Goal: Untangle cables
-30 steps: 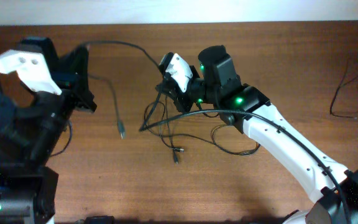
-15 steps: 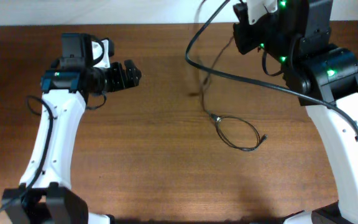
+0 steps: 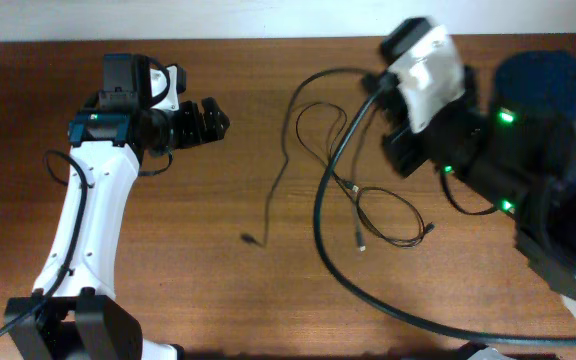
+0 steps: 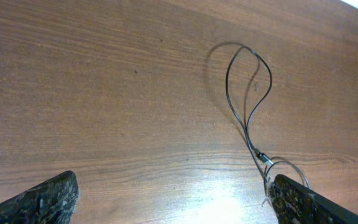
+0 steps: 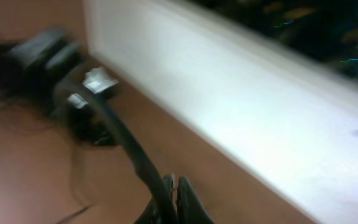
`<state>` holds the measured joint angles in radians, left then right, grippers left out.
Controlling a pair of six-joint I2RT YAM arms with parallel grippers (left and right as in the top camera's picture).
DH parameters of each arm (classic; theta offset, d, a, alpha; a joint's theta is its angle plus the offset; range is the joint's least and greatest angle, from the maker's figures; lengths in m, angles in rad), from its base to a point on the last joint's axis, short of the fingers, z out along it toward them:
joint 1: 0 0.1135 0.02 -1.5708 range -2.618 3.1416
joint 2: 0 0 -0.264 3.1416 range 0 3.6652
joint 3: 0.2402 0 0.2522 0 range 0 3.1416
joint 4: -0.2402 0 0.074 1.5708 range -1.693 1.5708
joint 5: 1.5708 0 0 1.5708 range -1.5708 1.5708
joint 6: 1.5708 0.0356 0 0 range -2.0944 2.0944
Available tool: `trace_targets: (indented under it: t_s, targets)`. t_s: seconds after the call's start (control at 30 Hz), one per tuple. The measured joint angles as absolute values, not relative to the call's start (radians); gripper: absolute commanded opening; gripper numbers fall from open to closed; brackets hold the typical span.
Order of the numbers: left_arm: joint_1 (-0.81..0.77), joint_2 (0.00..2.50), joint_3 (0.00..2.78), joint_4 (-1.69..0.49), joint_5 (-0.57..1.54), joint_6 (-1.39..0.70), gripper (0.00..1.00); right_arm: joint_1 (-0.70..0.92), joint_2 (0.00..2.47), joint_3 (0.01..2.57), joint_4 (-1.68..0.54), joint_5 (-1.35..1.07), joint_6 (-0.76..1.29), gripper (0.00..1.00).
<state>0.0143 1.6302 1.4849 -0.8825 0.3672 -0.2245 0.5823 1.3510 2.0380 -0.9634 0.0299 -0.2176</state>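
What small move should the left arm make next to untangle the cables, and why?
Probably lower the left gripper toward the loose plug end. It is open and empty, and that strand lies apart from the crossed loops of the cables, so pulling it seems easiest.

Wood-grain counter point(image 3: 218, 300), mid-brown, with the grain running along its length; it fills nearly the whole overhead view. A narrow white band point(image 3: 268, 18) borders the counter's far edge, and a pale sliver shows past the counter's far left corner. In the left wrist view a soft bright glare point(image 4: 222, 202) lies on the counter surface, marking light from above. In the blurred right wrist view a white panel point(image 5: 241, 106) rises from the counter's edge; above that panel is a dark zone point(image 5: 291, 18) with faint coloured glints, too blurred to identify.
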Motion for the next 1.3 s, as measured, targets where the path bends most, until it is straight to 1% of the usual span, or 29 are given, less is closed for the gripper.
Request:
trace_targets:
  t_s: [0.07, 0.13, 0.17, 0.23, 0.27, 0.33, 0.4, 0.47, 0.57, 0.6, 0.63, 0.7, 0.73, 0.77, 0.8, 0.83, 0.97, 1.03, 1.1, 1.13, 1.2, 1.23, 1.3]
  targets:
    - [0.014, 1.630, 1.485, -0.887, 0.367, -0.224, 0.99, 0.582, 1.309, 2.039, -0.902, 0.267, -0.272, 0.04]
    - [0.014, 1.630, 1.485, -0.891, 0.367, -0.224, 0.99, 0.567, 1.324, 2.040, -0.882, 0.489, -0.339, 0.04]
    - [0.014, 1.630, 1.485, -0.894, 0.367, -0.224, 0.99, 0.541, 1.346, 2.040, -0.854, 0.546, -0.348, 0.04]
    - [0.014, 1.631, 1.485, -0.895, 0.368, -0.224, 0.99, 0.385, 1.452, 2.041, -0.682, 0.650, -0.371, 0.04]
    - [0.014, 1.633, 1.485, -0.901, 0.368, -0.224, 0.99, 0.285, 1.526, 2.038, -0.552, 0.657, -0.374, 0.04]
    - [0.014, 1.635, 1.485, -0.897, 0.367, -0.224, 0.99, 0.131, 1.650, 2.040, -0.326, 0.586, -0.385, 0.04]
    - [0.014, 1.638, 1.485, -0.898, 0.368, -0.224, 0.99, 0.017, 1.792, 2.040, -0.276, 0.500, -0.389, 0.04]
    - [0.014, 1.638, 1.485, -0.897, 0.368, -0.224, 0.99, -0.073, 1.986, 2.049, -0.328, 0.460, -0.377, 0.04]
    - [0.014, 1.639, 1.485, -0.895, 0.368, -0.224, 0.99, -0.182, 2.282, 2.035, -0.483, 0.351, -0.264, 0.04]
    - [0.014, 1.639, 1.485, -0.895, 0.368, -0.224, 0.99, -0.199, 2.331, 2.035, -0.507, 0.315, -0.234, 0.04]
    - [0.014, 1.639, 1.485, -0.896, 0.368, -0.224, 0.99, -0.216, 2.406, 2.035, -0.533, 0.226, -0.180, 0.04]
    - [0.014, 1.639, 1.485, -0.896, 0.368, -0.224, 0.99, -0.213, 2.446, 2.035, -0.545, 0.123, -0.153, 0.04]
    - [0.014, 1.639, 1.485, -0.895, 0.368, -0.224, 0.99, -0.207, 2.452, 2.035, -0.545, 0.061, -0.149, 0.11]
    - [0.014, 1.639, 1.485, -0.895, 0.368, -0.224, 0.99, -0.202, 2.453, 2.035, -0.542, 0.016, -0.141, 0.29]
    - [0.014, 1.639, 1.485, -0.895, 0.368, -0.224, 0.99, -0.197, 2.453, 2.035, -0.540, -0.010, -0.136, 0.70]
    - [0.014, 1.639, 1.485, -0.895, 0.368, -0.224, 0.99, -0.194, 2.453, 2.035, -0.551, -0.032, -0.132, 0.98]
    - [0.014, 1.639, 1.485, -0.894, 0.368, -0.224, 0.99, -0.193, 2.414, 2.036, -0.673, -0.054, -0.125, 0.98]
    - [0.014, 1.639, 1.485, -0.894, 0.368, -0.224, 0.99, -0.193, 2.266, 2.035, -0.770, -0.054, -0.101, 0.98]
    - [0.014, 1.639, 1.485, -0.895, 0.368, -0.224, 0.99, -0.193, 2.098, 2.039, -0.846, -0.055, -0.026, 0.98]
    - [0.014, 1.639, 1.485, -0.895, 0.368, -0.224, 0.99, -0.193, 2.012, 2.051, -0.927, -0.055, 0.052, 0.98]
    - [0.014, 1.639, 1.485, -0.895, 0.368, -0.224, 0.99, -0.192, 1.982, 2.056, -1.064, -0.057, 0.155, 0.98]
    - [0.014, 1.639, 1.485, -0.896, 0.368, -0.224, 0.99, -0.192, 1.983, 2.049, -1.100, -0.059, 0.176, 0.98]
    - [0.014, 1.641, 1.485, -0.897, 0.368, -0.224, 0.99, -0.170, 1.984, 2.048, -1.293, -0.091, 0.204, 0.98]
